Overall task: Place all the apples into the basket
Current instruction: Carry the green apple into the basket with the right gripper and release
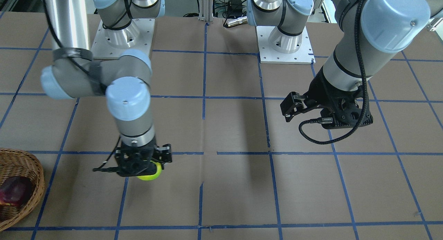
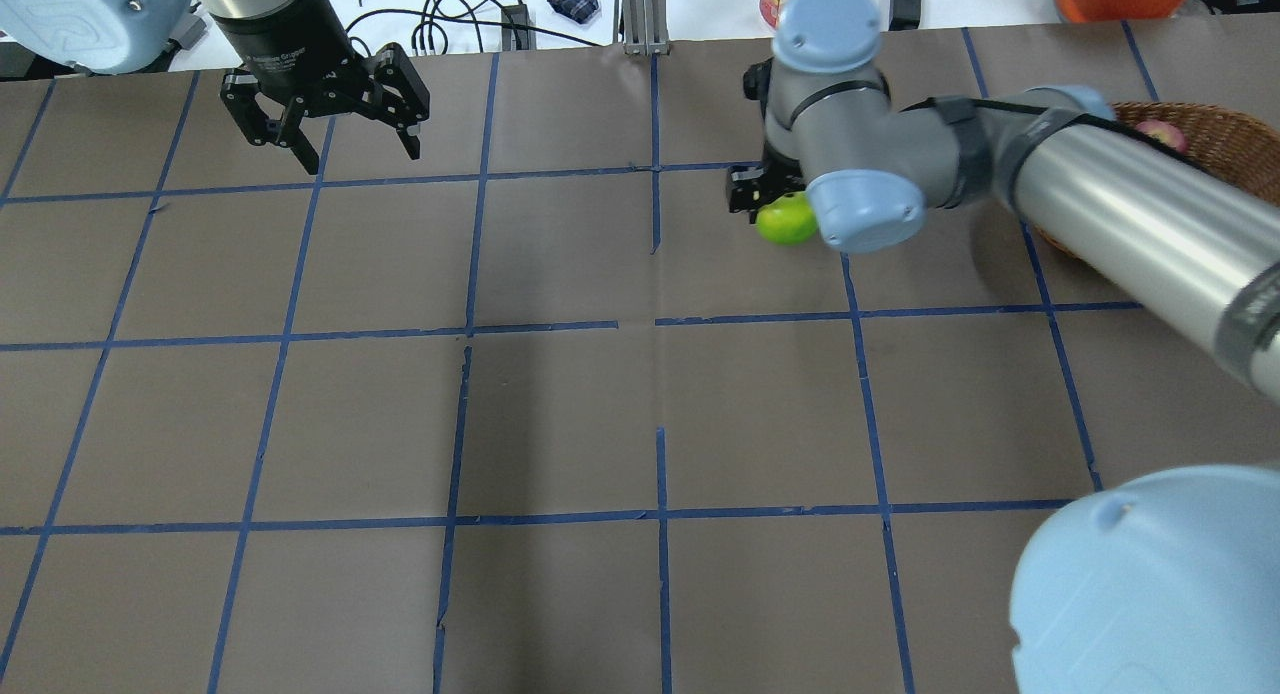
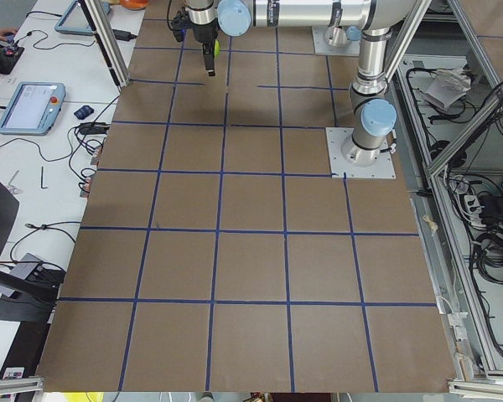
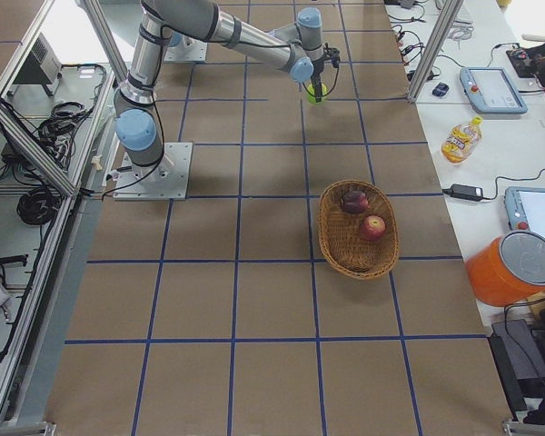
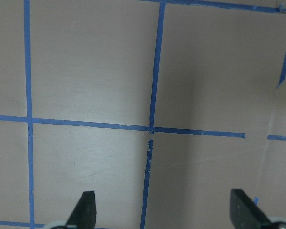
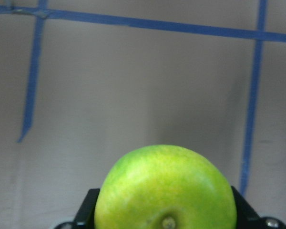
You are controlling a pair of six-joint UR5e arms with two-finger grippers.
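Note:
My right gripper [image 1: 147, 165] is shut on the yellow-green apple [image 1: 151, 175], low over the table. In the right wrist view the apple [image 6: 166, 188] fills the space between the fingers [image 6: 89, 206], stem end towards the camera. It also shows in the overhead view [image 2: 787, 220]. The wicker basket [image 4: 343, 259] stands at the robot's right and holds the dark purplish-red apple [image 4: 353, 201] and the red apple [image 4: 373, 227]. In the front view the dark apple [image 1: 15, 192] lies in the basket [image 1: 24, 163]. My left gripper [image 2: 358, 159] is open and empty, hovering far from the basket.
The table is brown with a blue tape grid. The two arm bases [image 1: 121, 36] [image 1: 285, 43] stand at the robot's side. Off the table beyond the basket are an orange container [image 4: 513, 268] and a bottle [image 4: 460, 138].

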